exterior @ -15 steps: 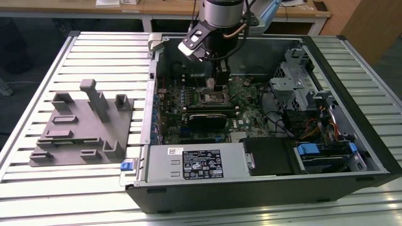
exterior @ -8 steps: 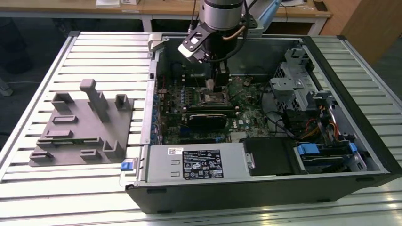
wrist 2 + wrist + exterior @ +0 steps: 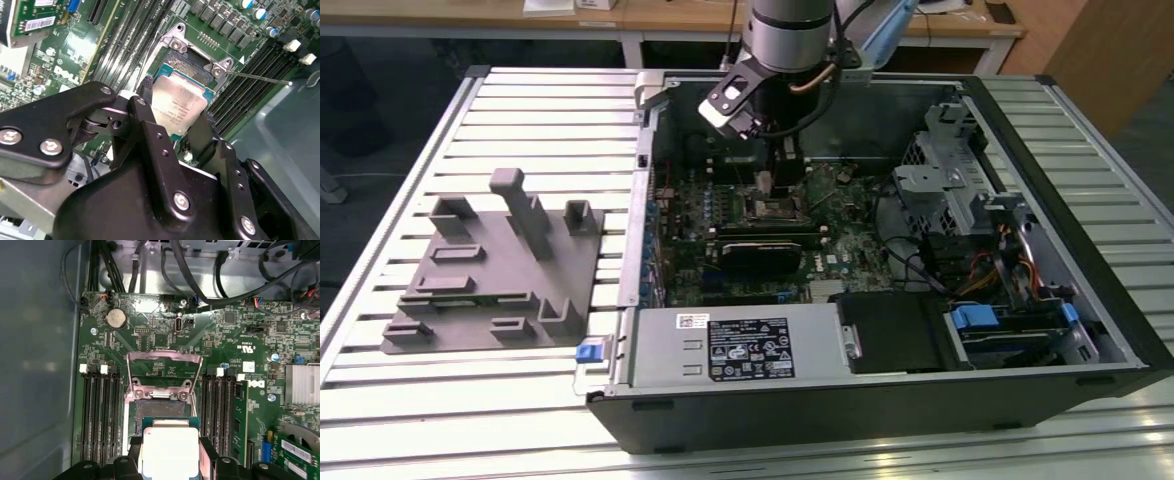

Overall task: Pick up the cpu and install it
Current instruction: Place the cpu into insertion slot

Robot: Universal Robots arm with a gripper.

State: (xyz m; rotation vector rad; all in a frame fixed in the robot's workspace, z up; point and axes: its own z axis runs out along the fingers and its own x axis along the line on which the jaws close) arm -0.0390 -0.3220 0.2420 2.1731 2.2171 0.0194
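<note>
Gripping cpu (image 3: 181, 97) w/ claw (image 3: 174, 112), one black finger on each side. Holding it right over open socket (image 3: 159, 407) on green board (image 3: 150, 320) in pc case (image 3: 881, 400).

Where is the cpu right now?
In both wrist views the cpu is gripped by the end effector, just over the open motherboard socket, flanked by memory slots.

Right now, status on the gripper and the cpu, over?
Gripper shut on cpu. Held low over open socket; seated or not, can't tell. Load frame raised, out of the way.
</note>
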